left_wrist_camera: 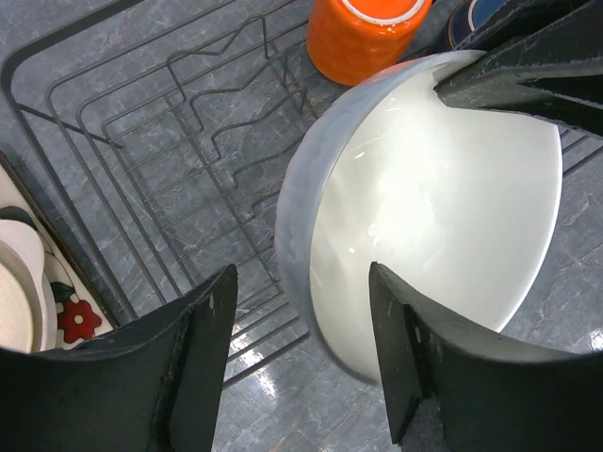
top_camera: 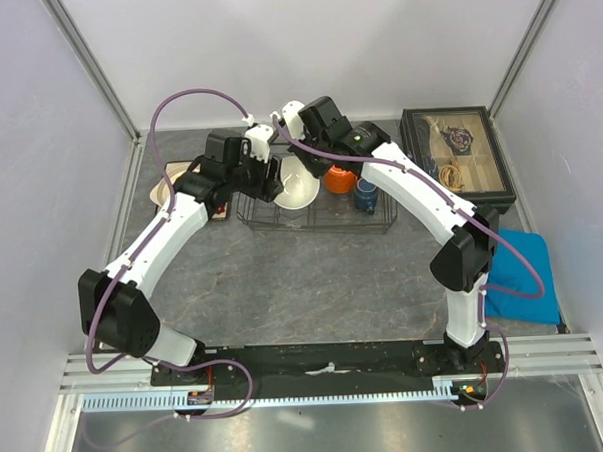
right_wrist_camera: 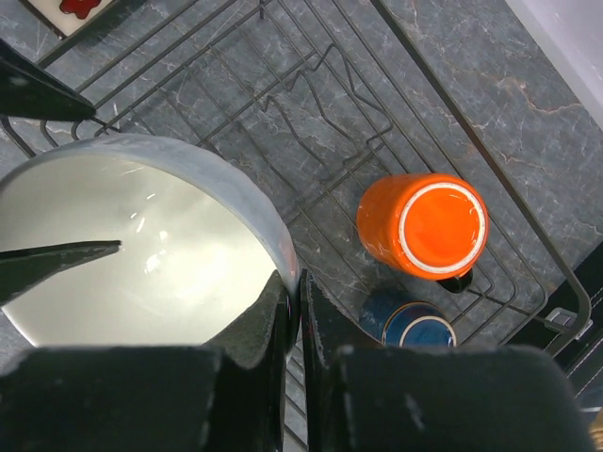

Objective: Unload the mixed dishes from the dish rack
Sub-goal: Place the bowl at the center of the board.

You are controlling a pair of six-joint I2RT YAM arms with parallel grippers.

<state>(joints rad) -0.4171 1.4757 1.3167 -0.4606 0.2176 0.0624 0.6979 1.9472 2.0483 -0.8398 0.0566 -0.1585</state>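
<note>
Surface: grey marble table (top_camera: pixel 314 275), dish rack (top_camera: pixel 256 220) at 12 o'clock.
Dish: white bowl (top_camera: pixel 298 191) over rack, orange cup (right_wrist_camera: pixel 424 226) at its 3 o'clock.
My right gripper (right_wrist_camera: pixel 294 311): clamped on bowl rim.
My left gripper (left_wrist_camera: pixel 301 273): open, astride rim.

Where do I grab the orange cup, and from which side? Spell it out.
Grip the orange cup across its round wall, coming straight down from above: it stands on end, circular face up. Set the jaws clear of the dark blue mug close beside it.
</note>
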